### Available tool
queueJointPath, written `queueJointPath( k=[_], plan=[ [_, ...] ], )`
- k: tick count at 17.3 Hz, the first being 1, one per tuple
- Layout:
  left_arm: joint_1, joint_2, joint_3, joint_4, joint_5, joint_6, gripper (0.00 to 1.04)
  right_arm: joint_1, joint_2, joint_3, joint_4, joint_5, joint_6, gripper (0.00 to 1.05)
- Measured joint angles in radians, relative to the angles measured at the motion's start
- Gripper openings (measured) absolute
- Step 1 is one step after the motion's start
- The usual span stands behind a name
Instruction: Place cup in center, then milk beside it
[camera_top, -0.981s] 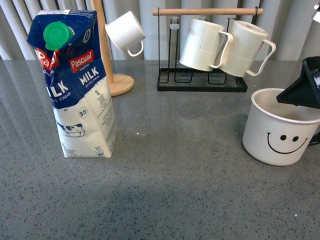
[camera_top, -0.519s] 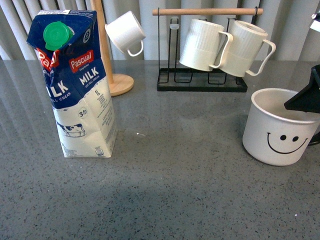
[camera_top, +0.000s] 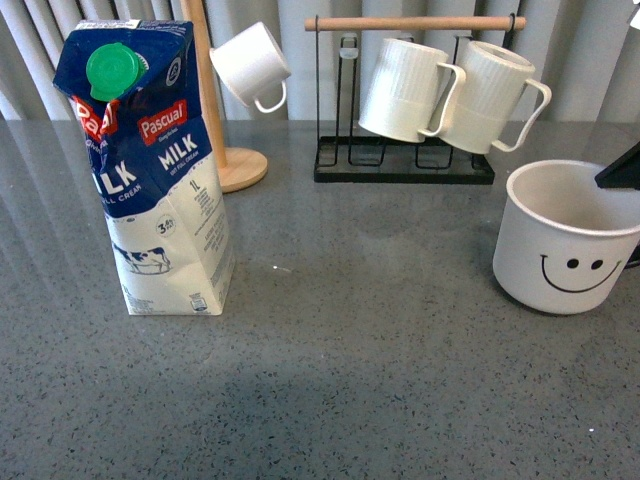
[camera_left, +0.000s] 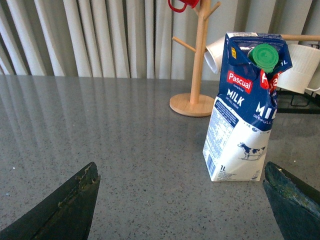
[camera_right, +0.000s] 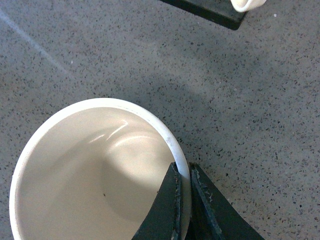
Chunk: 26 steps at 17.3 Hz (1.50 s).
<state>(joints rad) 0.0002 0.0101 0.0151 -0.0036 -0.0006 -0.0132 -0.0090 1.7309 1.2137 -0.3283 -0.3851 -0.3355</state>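
The cup (camera_top: 565, 240), a wide white mug with a black smiley face, is at the right of the grey table (camera_top: 360, 380) and looks slightly raised. My right gripper (camera_top: 622, 170) is shut on its rim at the right edge of the front view. In the right wrist view the gripper (camera_right: 183, 169) pinches the rim, one finger inside the cup (camera_right: 90, 170) and one outside. The milk (camera_top: 160, 170), a tall blue-and-white carton with a green cap, stands at the left. My left gripper (camera_left: 181, 170) is open and empty, with the milk (camera_left: 245, 105) ahead of it near one finger.
A black rack (camera_top: 405, 165) with a wooden bar holds two ribbed cream mugs (camera_top: 405, 90) at the back. A wooden mug tree (camera_top: 235, 165) behind the milk holds a small white cup (camera_top: 250, 65). A red cup (camera_left: 180, 5) hangs on the tree top.
The cup has risen a little and shifted slightly right. My right gripper has moved up and right with it, so less of it shows. The milk has not moved.
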Motion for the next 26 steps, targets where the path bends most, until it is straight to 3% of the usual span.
queueJointPath(
  k=[4,10,12,26],
  plan=[
    [0.0,0.0,0.0,0.0,0.0,0.0,0.98,0.026,-0.053,0.026,-0.026,-0.03,0.041,0.03],
    [0.0,0.0,0.0,0.0,0.0,0.0,0.98,0.216,-0.095,-0.013,0.017,-0.051,0.111,0.03],
    [0.0,0.0,0.0,0.0,0.0,0.0,0.98,0.242,-0.081,-0.025,0.037,-0.038,0.122,0.03],
    [0.0,0.0,0.0,0.0,0.0,0.0,0.98,0.231,0.021,-0.027,0.052,-0.014,0.096,0.03]
  ],
)
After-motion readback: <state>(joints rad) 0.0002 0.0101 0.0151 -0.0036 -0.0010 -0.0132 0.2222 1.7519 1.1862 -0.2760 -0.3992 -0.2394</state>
